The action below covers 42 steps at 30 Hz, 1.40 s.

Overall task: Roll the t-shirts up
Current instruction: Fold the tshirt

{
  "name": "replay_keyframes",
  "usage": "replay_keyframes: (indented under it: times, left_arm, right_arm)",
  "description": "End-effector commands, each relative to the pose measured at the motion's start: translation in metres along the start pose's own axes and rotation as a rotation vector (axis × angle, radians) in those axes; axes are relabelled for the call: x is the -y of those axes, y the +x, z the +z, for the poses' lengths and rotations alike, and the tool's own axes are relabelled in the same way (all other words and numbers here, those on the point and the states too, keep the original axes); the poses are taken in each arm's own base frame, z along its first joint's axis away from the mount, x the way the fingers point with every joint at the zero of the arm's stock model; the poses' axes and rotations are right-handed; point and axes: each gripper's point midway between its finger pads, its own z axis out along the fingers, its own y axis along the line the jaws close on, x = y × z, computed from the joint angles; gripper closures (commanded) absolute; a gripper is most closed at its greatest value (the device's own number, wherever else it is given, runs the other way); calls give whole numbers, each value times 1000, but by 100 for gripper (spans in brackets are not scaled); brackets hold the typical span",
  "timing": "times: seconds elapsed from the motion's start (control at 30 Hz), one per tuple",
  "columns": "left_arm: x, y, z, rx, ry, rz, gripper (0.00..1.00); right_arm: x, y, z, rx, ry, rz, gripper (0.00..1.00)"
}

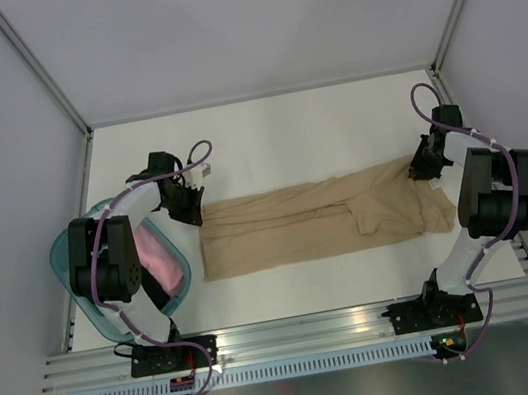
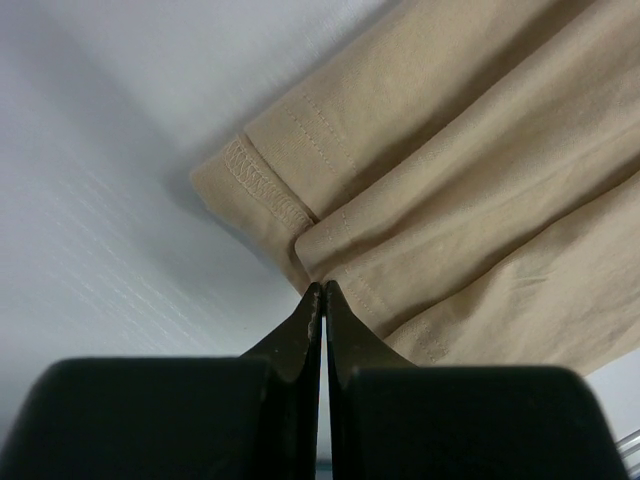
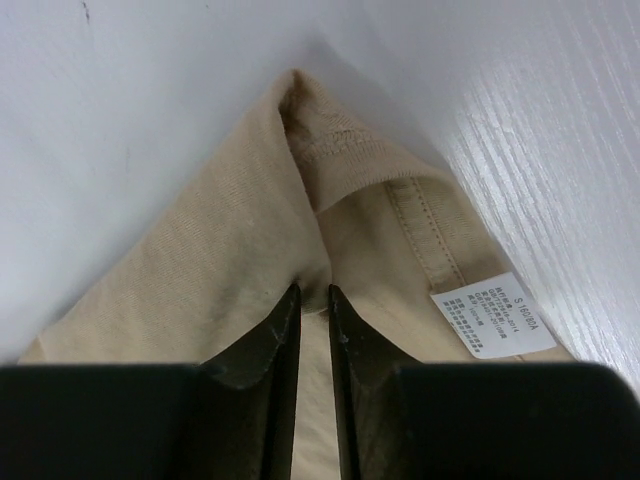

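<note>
A tan t-shirt (image 1: 308,220) lies folded into a long strip across the table, its neck end to the right. My left gripper (image 1: 190,208) is shut at the strip's far left corner. In the left wrist view its tips (image 2: 322,288) touch the stitched hem of the t-shirt (image 2: 450,150), which lies flat; I see no cloth between them. My right gripper (image 1: 427,162) sits at the neck end. Its jaws (image 3: 312,292) stand narrowly apart, pinching a raised fold of the t-shirt (image 3: 230,230) beside the white label (image 3: 492,313).
A translucent teal basket (image 1: 64,246) stands at the left edge, under the left arm, with a pink t-shirt (image 1: 159,256) inside. An aluminium rail (image 1: 307,330) runs along the near edge. White walls and frame posts close in the table's back and sides.
</note>
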Motion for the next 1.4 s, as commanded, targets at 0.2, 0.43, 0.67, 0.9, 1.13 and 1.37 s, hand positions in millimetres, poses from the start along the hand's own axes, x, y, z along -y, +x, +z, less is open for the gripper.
replay_keyframes:
  times: [0.2,0.43,0.67,0.9,1.13,1.37]
  left_arm:
    - [-3,-7,1,19,-21,-31,98]
    - [0,-8,0,30,-13,-43,98]
    - [1,-8,-1,31,-12,-41,98]
    - [10,-1,0,26,27,6,87]
    - [12,-5,-25,51,-8,81,75]
    - [20,-20,-60,64,1,211,70]
  right_arm:
    - [12,-10,5,40,63,21,100]
    - [30,-28,-15,109,130,81,100]
    - [29,-27,-13,85,120,60,100]
    - [30,-26,-8,56,129,44,94]
    - [25,-43,-33,116,134,32,61]
    - [14,-67,-81,233,206,-11,56]
